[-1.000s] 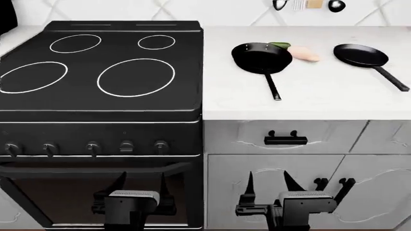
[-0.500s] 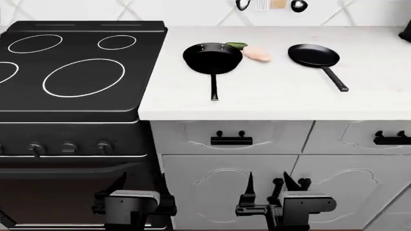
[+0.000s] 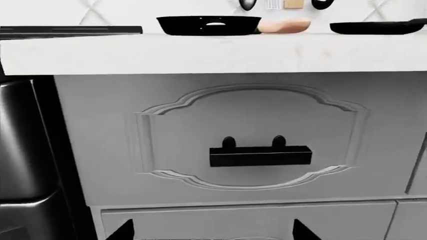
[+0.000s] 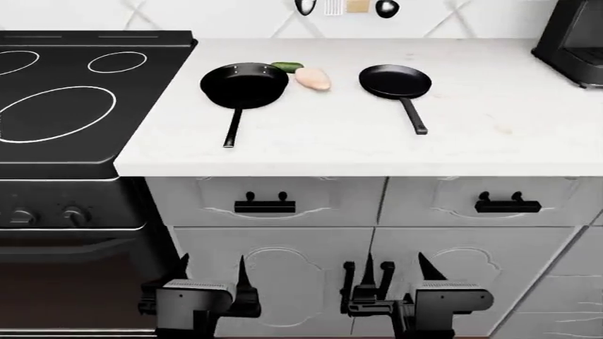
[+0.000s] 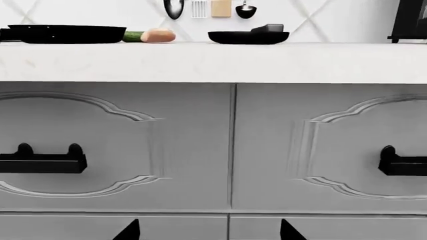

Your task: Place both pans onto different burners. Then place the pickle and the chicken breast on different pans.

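Two pans sit on the white countertop (image 4: 471, 134), neither on the stovetop (image 4: 56, 134) at the far left of the head frame. On that black glass, one large burner (image 4: 58, 114) outline is fully drawn in white, another is cut off at the left edge, and a smaller circle (image 4: 117, 61) lies above. Right of the stove, upper centre, left pan (image 4: 244, 84) rests with its handle pointing toward the frame bottom. Pickle (image 4: 287, 67) lies just behind its right rim, close beside the chicken breast (image 4: 314, 78); contact can't be told. Right pan (image 4: 395, 80) is a bit apart further right, handle slanting down-right. Dark appliance (image 4: 572, 39) at upper right corner. Below the counter, white drawers with black drawer handles (image 4: 265, 205).

Bottom of frame: left gripper (image 4: 209, 272) low in front of the cabinets, fingers apart, holding nothing. Right gripper (image 4: 397, 272) likewise spread and empty, well below the counter.
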